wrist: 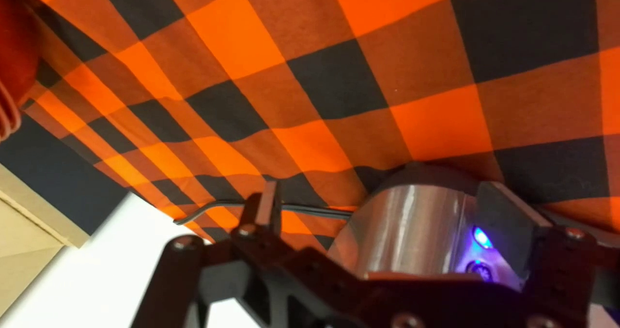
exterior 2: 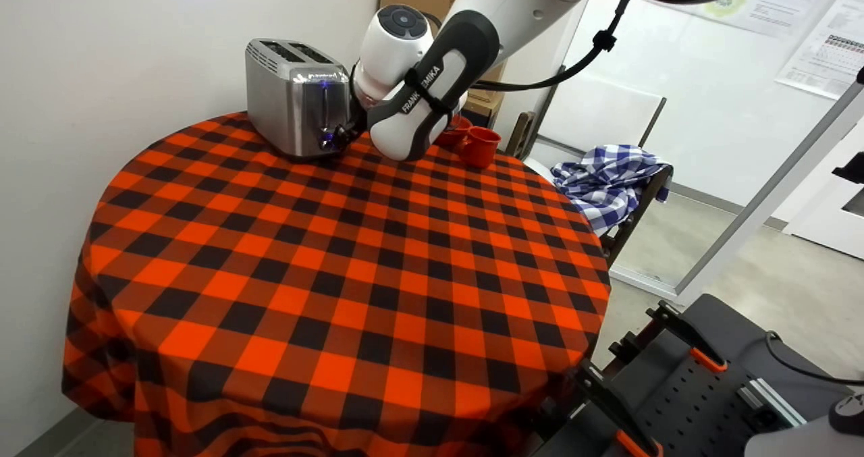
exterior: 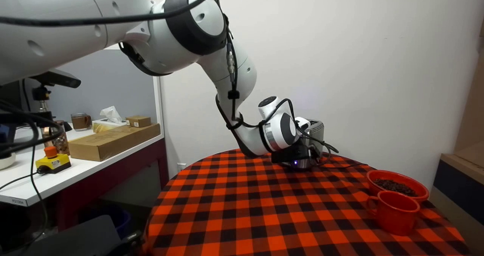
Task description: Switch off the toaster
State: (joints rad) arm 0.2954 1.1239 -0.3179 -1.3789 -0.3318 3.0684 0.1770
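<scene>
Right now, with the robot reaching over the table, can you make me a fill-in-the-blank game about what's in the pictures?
1. The silver toaster has ____ long slots in its top.
2. The mug and the bowl share one colour: ____.
3. In the wrist view, the jaws are ____, not shut.
4. The crumpled checked cloth is blue and ____.

Missing words: two; red; open; white.

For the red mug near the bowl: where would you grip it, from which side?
Probably by its handle, coming from over the middle of the checked tablecloth: in an exterior view the handle juts that way from the upright mug, and the bowl stands behind it.
</scene>
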